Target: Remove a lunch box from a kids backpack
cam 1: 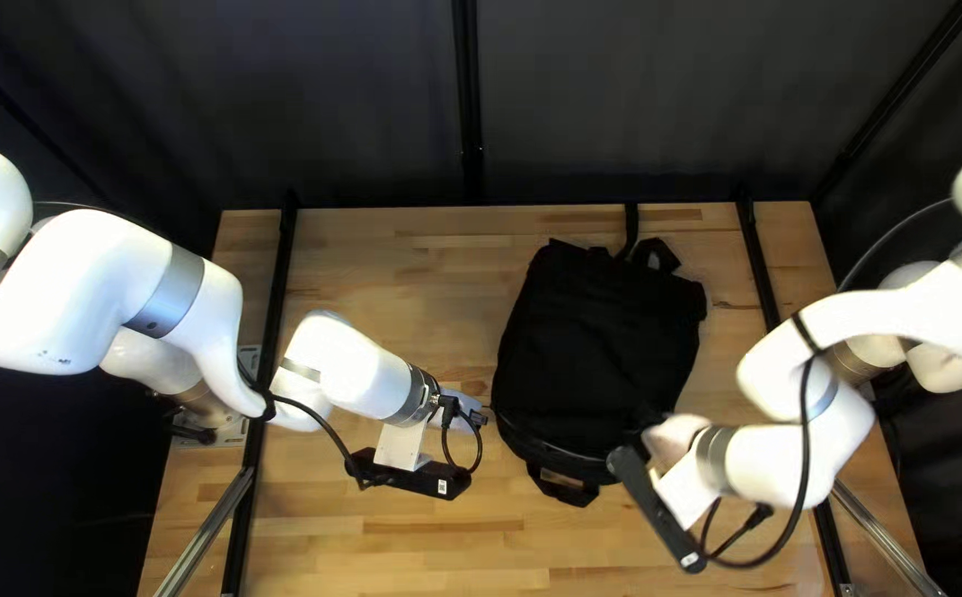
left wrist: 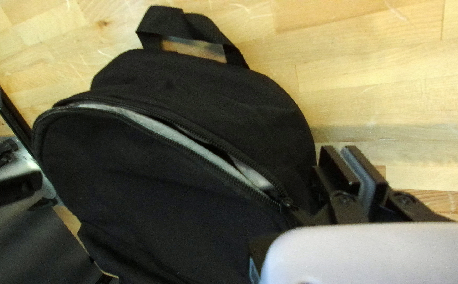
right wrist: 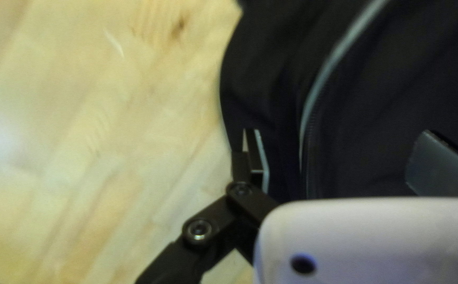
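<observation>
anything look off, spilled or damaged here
Nothing looks spilled or damaged. The one irregular thing is the black backpack's partly open zipper: its edges gape, showing pale lining.

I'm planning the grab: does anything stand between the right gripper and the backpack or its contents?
Nothing visible blocks the right gripper from the backpack. Any lunch box inside is out of sight, probably behind the black front panel; the opening gapes only narrowly.
</observation>
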Robot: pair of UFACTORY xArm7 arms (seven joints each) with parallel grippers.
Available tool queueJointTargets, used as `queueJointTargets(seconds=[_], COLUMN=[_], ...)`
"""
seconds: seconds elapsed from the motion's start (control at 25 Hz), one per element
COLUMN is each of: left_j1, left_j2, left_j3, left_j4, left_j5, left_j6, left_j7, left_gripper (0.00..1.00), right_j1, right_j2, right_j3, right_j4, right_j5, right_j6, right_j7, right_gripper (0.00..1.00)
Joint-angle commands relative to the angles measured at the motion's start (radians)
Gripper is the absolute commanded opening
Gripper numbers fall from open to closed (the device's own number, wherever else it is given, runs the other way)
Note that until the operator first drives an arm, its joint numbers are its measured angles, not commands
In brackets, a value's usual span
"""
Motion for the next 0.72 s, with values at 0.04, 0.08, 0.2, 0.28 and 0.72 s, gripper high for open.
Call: queueJointTargets(seconds=[0.04, 0.08, 0.2, 0.28, 0.72], left_j1=[0.011, 0.011, 0.013, 0.016, 0.037], left_j2=[0.007, 0.008, 0.008, 0.009, 0.014], left_j3=[-0.012, -0.012, -0.014, -0.015, -0.004], left_j4=[0.008, 0.009, 0.012, 0.012, -0.014], left_j5=[0.027, 0.027, 0.035, 0.041, 0.066], left_j6=[-0.001, -0.001, -0.002, -0.005, -0.045], left_j7=[-0.024, -0.024, -0.027, -0.030, -0.031], left_gripper=[0.00, 0.00, 0.00, 0.00, 0.00], right_j1=[-0.004, -0.005, 0.001, 0.008, 0.036], right_j2=[0.106, 0.117, 0.157, 0.183, 0.265], right_j3=[-0.014, -0.019, -0.030, -0.035, -0.041], right_j4=[0.056, 0.058, 0.081, 0.101, 0.179], right_j5=[-0.144, -0.174, -0.249, -0.291, -0.384], right_j6=[-0.023, -0.031, -0.017, 0.006, 0.074], right_j7=[0.123, 0.152, 0.224, 0.263, 0.268], right_gripper=[1.00, 1.00, 1.00, 1.00, 0.00])
